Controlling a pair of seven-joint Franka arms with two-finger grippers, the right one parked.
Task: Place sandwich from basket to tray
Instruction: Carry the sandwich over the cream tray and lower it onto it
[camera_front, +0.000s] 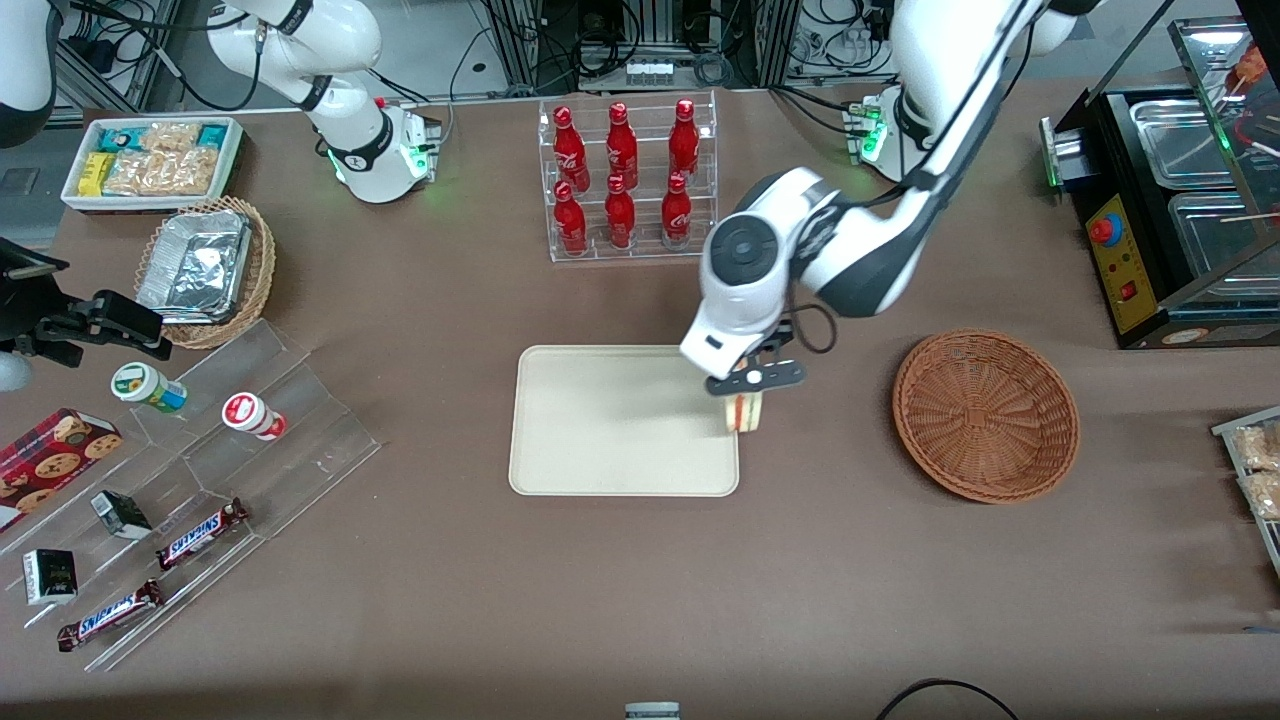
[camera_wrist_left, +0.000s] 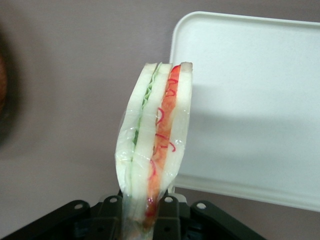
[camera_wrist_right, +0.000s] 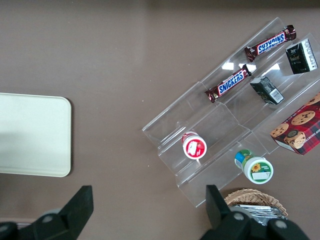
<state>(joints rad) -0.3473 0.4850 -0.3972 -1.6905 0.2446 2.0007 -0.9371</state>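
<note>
Sandwich (camera_wrist_left: 152, 145) (camera_front: 745, 398) sits clamped in my gripper, jaws closed on its base, wedge pointing straight out from my fingers. I hang over the tray's (camera_front: 600, 420) edge nearest the basket (camera_front: 985, 415), which lies empty, well apart toward my arm's end. Tray centre lies toward the parked arm's end, so I'd judge a short carry inward before lowering.

My gripper (camera_wrist_left: 142, 212) pinches the wrapped sandwich (camera_wrist_left: 152, 145) at its lower end, holding it upright above the tray's (camera_wrist_left: 250, 100) edge, partly over the brown table (camera_wrist_left: 75, 75).

Tool (camera_front: 745, 398) over bare tray (camera_front: 600, 430) edge; bottle rack (camera_front: 628, 180) well apart.
</note>
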